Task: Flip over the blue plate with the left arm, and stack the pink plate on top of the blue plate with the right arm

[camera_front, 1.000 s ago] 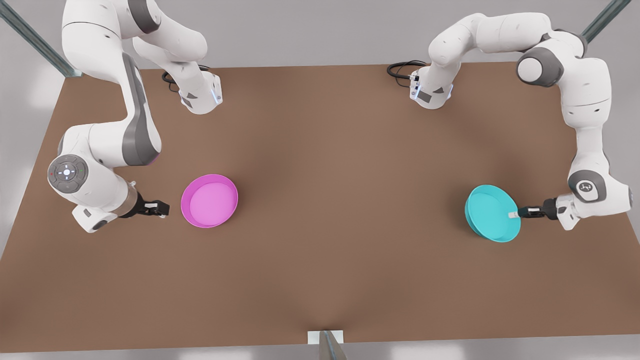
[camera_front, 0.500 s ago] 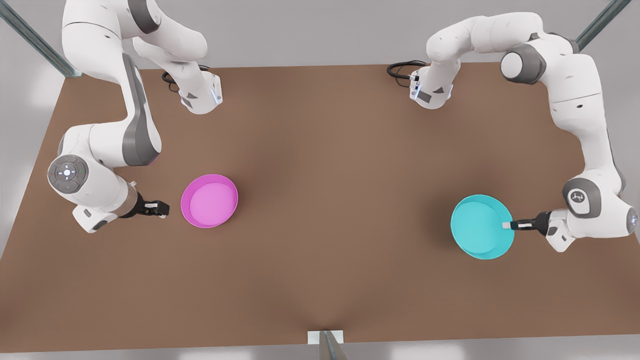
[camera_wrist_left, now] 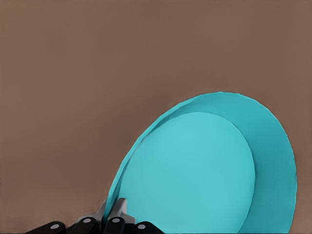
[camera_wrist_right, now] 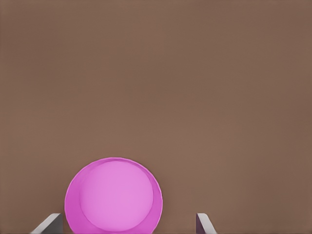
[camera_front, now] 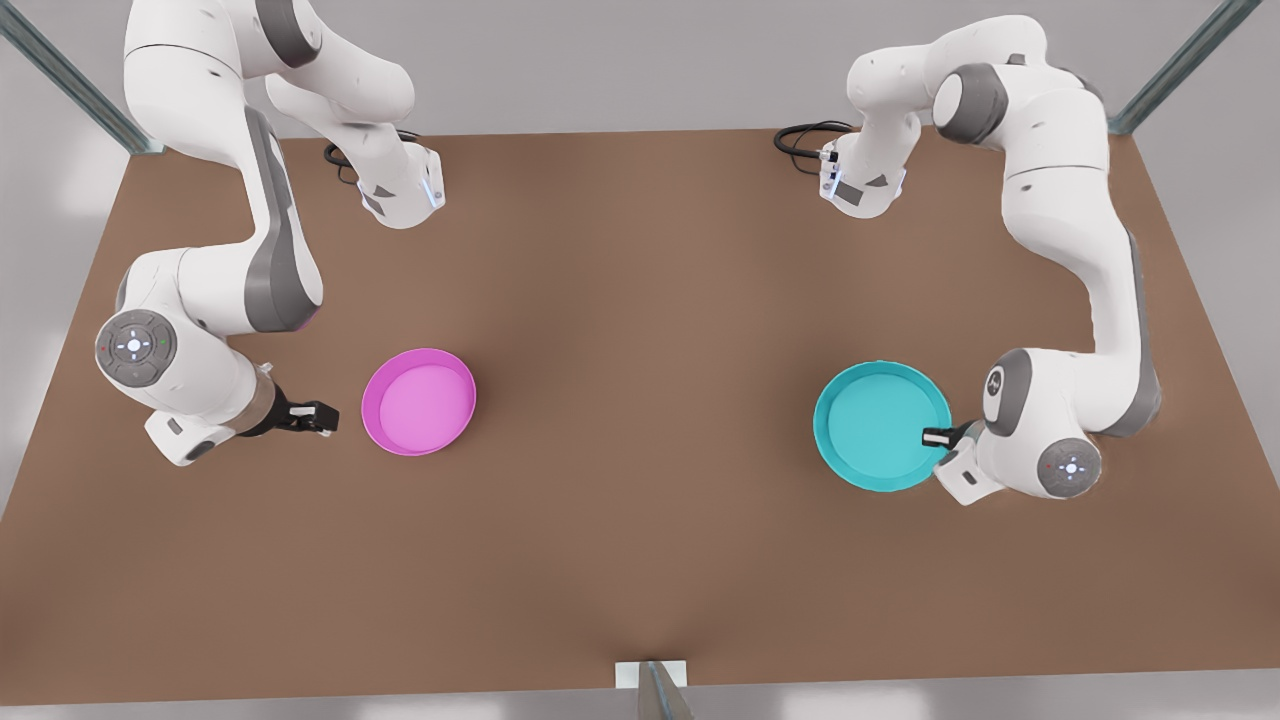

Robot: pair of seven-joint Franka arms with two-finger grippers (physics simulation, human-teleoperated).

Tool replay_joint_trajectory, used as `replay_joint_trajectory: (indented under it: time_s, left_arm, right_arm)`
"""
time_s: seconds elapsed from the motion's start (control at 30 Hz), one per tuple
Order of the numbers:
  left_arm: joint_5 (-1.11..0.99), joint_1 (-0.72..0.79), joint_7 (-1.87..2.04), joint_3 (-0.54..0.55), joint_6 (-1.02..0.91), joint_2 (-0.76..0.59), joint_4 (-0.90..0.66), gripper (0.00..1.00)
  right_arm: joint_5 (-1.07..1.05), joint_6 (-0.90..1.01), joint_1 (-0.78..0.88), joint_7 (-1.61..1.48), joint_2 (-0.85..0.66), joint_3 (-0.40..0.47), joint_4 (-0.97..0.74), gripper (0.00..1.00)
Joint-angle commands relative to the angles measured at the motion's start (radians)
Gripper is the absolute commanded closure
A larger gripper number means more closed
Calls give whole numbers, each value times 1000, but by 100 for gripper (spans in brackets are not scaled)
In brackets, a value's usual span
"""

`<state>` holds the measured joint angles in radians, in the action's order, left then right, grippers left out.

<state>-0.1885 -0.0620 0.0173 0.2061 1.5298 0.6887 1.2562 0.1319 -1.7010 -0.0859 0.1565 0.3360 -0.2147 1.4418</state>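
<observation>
the left gripper (camera_front: 938, 437) sits on the front view's right, its jaws closed thin on the rim of the blue plate (camera_front: 880, 438). gripping the edge rather than the base gives the arm a pivot to turn the dish about, which the flip seems to need. in the left wrist view the blue plate (camera_wrist_left: 209, 170) tilts up from the gripper (camera_wrist_left: 113, 217), so it looks lifted off the table (camera_front: 640, 400), part way through the flip at most.

the right gripper (camera_front: 318, 416) waits just beside the pink plate (camera_front: 419, 401) on the front view's left, not touching it. its jaws stand wide in the right wrist view, the fingertips (camera_wrist_right: 48, 225) to either side of the pink plate (camera_wrist_right: 114, 196), probably lined up for a rim grasp once the blue plate is down
</observation>
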Motion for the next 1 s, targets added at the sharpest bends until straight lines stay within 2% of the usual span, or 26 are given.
replay_joint_trajectory:
  time_s: [0.0, 0.2, 0.63, 0.97]
  left_arm:
    - [-45, 7, 7, -1, -5, 0, 0, 79]
    - [-212, 165, 164, -1, -146, 0, -49, 79]
    - [-537, 519, 408, -2, -405, 11, -49, 79]
    - [-750, 786, 598, -4, -582, 121, -44, 79]
  right_arm:
    - [0, 1, 0, 0, 0, 0, -1, 0]
    - [12, 1, 0, -46, -2, 1, 0, 0]
    - [-28, 3, 0, 31, -3, 3, 0, 0]
    - [-14, 1, 0, 17, -2, 3, 0, 0]
